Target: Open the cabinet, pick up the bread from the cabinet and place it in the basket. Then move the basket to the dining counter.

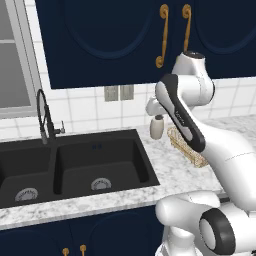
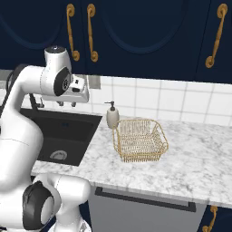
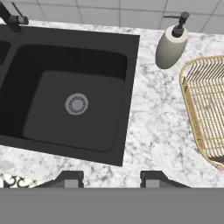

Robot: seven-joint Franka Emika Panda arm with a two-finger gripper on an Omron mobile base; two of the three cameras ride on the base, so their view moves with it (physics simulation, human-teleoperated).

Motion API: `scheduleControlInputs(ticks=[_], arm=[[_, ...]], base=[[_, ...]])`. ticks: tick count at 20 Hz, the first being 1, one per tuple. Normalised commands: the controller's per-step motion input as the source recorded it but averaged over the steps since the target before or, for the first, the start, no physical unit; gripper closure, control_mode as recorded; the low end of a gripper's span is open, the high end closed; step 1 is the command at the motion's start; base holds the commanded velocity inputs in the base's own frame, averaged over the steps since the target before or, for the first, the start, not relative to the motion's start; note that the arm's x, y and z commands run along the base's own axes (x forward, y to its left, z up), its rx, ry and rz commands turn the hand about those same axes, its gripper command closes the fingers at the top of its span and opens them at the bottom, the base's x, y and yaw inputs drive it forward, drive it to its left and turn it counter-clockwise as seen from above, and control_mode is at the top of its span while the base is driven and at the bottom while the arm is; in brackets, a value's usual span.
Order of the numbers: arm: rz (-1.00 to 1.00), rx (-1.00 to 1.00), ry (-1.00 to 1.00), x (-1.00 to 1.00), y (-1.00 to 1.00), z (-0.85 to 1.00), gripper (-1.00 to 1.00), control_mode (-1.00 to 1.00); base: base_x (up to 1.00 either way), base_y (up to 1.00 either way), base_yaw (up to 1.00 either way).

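Navy cabinet [image 2: 136,31] shut, bread presumably inside (unseen). Claw [image 2: 67,104] apart, empty, hovering over bench [image 2: 199,158] by sink [image 3: 70,87]; basket [image 2: 139,139] right. Next: reach a brass handle [image 2: 92,32].

Readable text: none anywhere in the kitchen.
Cabinet [image 2: 136,31]: plain navy doors with brass handles, no lettering.
Soap dispenser [image 3: 171,46]: bare grey bottle with no label or brand.
Basket [image 2: 139,139]: gold wire mesh, no tag.
Sink [image 3: 72,94]: black basin, unmarked.
Wall plates [image 1: 119,92]: blank grey covers on the tiles, far behind the counter.
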Motion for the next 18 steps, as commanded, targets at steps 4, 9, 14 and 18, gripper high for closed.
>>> scheduleControlInputs(ticks=[4,9,14,18], arm=[[-0.04,-0.06,-0.06,0.01,-0.04,0.00,-1.00,-1.00],[-0.18,-0.10,-0.63,0.03,-0.36,0.37,-1.00,-1.00],[-0.13,0.07,-0.32,0.33,-0.58,0.93,-1.00,-1.00],[-0.05,0.23,-0.31,0.19,-0.28,1.00,-1.00,-1.00]], base=[[0.00,0.00,0.00],[0.00,0.00,0.00],[0.00,0.00,0.00],[0.00,0.00,0.00]])
